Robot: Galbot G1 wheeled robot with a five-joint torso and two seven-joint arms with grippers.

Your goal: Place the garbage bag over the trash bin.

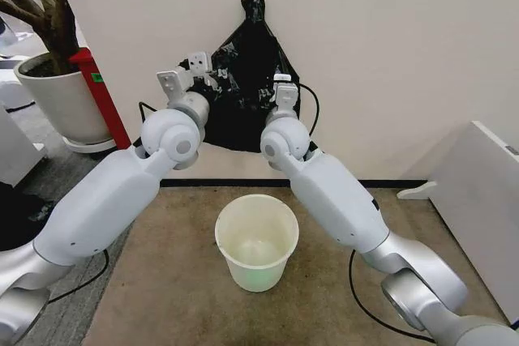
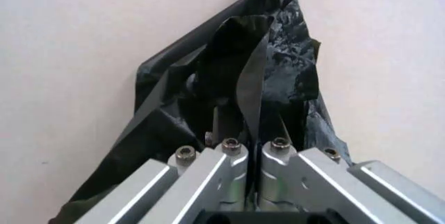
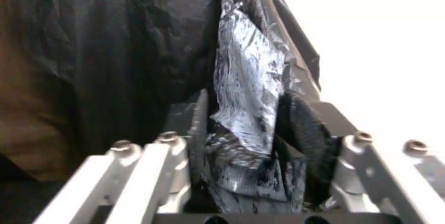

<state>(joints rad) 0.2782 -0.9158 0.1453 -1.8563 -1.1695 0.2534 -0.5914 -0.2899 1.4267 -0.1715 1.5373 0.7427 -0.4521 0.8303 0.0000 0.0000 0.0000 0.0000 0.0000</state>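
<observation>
We reach both arms up to the garbage bag (image 1: pixel 247 79), which hangs against the wall above the trash bin (image 1: pixel 256 241) on the floor. Our left gripper (image 2: pixel 251 130) is clenched on a fold of it; our right gripper (image 3: pixel 254 130) is closing on another fold

Stood on the floor between both arms: small round cream-white plastic trash bin (image 1: pixel 256 241). Hung behind it on the wall: glossy black plastic garbage bag (image 1: pixel 243 87).
</observation>
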